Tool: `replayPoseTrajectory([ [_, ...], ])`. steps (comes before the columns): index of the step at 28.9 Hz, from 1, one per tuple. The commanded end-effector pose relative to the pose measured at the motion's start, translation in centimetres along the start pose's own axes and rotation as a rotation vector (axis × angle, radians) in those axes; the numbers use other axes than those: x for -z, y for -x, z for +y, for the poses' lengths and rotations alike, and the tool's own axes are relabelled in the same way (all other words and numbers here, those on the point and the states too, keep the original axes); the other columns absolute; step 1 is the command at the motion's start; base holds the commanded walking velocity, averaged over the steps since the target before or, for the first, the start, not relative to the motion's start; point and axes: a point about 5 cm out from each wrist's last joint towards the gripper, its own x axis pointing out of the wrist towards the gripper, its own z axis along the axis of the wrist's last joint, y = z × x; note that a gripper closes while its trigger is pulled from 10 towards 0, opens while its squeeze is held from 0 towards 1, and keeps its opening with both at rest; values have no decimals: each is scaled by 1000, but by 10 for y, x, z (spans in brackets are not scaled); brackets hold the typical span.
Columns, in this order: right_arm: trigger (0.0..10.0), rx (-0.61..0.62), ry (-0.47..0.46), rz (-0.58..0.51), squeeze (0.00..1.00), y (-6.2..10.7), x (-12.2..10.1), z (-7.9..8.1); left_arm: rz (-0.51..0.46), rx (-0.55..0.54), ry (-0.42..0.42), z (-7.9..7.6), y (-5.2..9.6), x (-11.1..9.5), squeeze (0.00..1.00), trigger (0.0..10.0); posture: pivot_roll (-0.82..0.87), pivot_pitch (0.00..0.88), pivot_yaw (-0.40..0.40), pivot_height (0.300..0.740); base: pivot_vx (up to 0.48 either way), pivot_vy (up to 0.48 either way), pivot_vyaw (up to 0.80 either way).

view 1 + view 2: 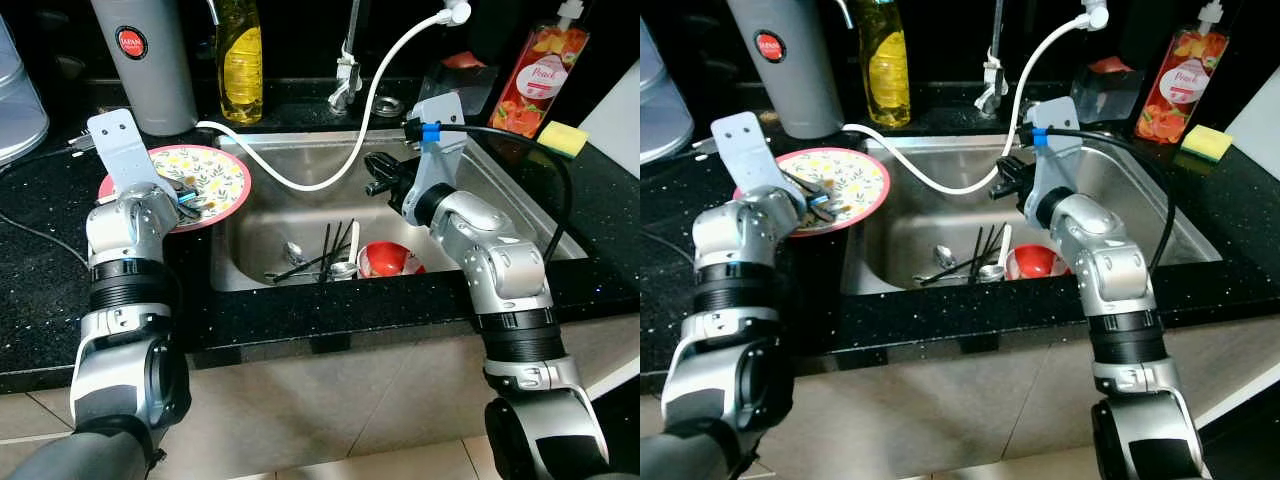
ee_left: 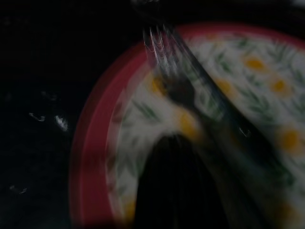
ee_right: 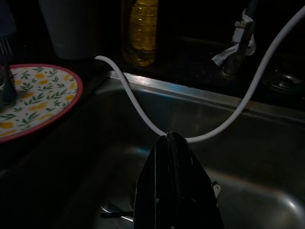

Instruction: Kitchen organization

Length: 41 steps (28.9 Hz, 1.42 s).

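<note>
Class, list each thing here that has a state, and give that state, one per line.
Floral plate: flat on the counter, a fork over it.
Left gripper: over the plate.
Right gripper: jaws shut, above the sink.
White hose: sagging over the sink.
Red bowl: in the sink.

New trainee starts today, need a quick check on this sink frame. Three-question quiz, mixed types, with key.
1. True or false: the left claw is over the floral plate.
2. What lies in the sink? A) red bowl and cutlery B) a pan C) only water
3. Fill in: the right claw is ___ and hangs above the sink, near the white hose.

Key: 1 true; 2 A; 3 shut
</note>
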Motion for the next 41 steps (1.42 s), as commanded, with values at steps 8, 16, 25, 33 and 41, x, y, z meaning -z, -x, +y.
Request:
replayPoseTrajectory([
  [8, 10000, 3, -8, -10, 0, 0, -2, -2, 67, -219, -9, 44, -12, 16, 0, 2431, 89, 40, -29, 740, 0, 0, 0],
  [16, 10000, 3, -9, -11, 0, 0, -2, -3, 58, -291, -23, 63, -13, 12, 0, 10000, 91, 44, -28, 740, 0, 0, 0],
  [25, 10000, 6, -12, -6, 0, 1, 0, -3, -101, -206, -86, 63, -10, -21, 0, 10000, 95, 50, -31, 740, 0, 0, 0],
  [33, 10000, 5, -11, -10, 0, 0, -3, -3, -355, -29, -247, 16, 13, -53, 0, 10000, 86, 51, -32, 740, 0, 0, 0],
  [41, 10000, 14, -13, -6, 0, 1, 0, -4, -302, 97, -162, 1, 4, -63, 220, 10000, 91, 55, -30, 740, 0, 0, 0],
])
